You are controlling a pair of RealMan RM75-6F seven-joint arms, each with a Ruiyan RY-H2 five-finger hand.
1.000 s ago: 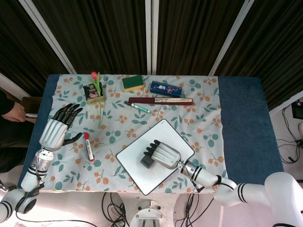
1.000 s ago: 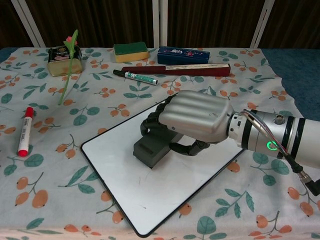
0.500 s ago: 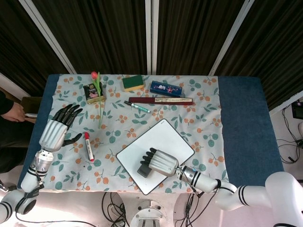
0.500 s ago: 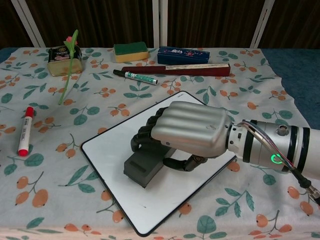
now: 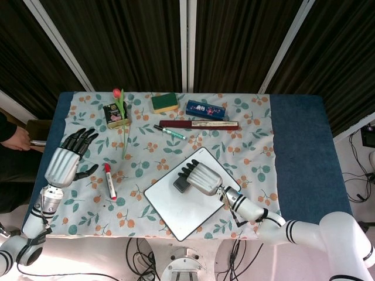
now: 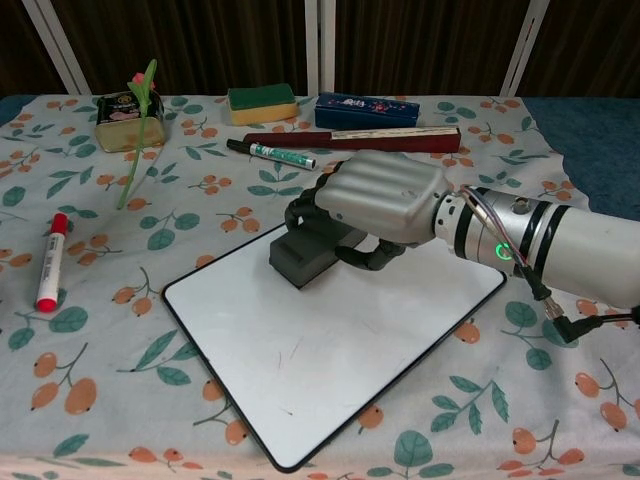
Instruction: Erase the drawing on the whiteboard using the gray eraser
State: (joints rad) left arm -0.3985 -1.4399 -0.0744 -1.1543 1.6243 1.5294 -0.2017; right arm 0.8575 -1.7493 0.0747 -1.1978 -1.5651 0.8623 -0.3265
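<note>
The whiteboard (image 5: 176,211) (image 6: 300,360) lies tilted on the floral cloth near the front edge. Faint thin marks show on its lower half in the chest view. My right hand (image 5: 201,177) (image 6: 385,196) grips the gray eraser (image 5: 180,185) (image 6: 303,256) and presses it on the board's far left part. My left hand (image 5: 65,159) hovers over the table's left side with fingers spread and nothing in it. It does not show in the chest view.
A red marker (image 5: 109,181) (image 6: 48,262) lies left of the board. Along the back are a tin (image 5: 115,115), a tulip (image 5: 122,117), a green-yellow sponge (image 5: 164,102), a blue case (image 5: 205,109), a dark red box (image 5: 199,124) and a green pen (image 5: 170,132).
My right hand slid the eraser down toward the board's near corner, then back up to the far left part. The left hand shifted slightly left.
</note>
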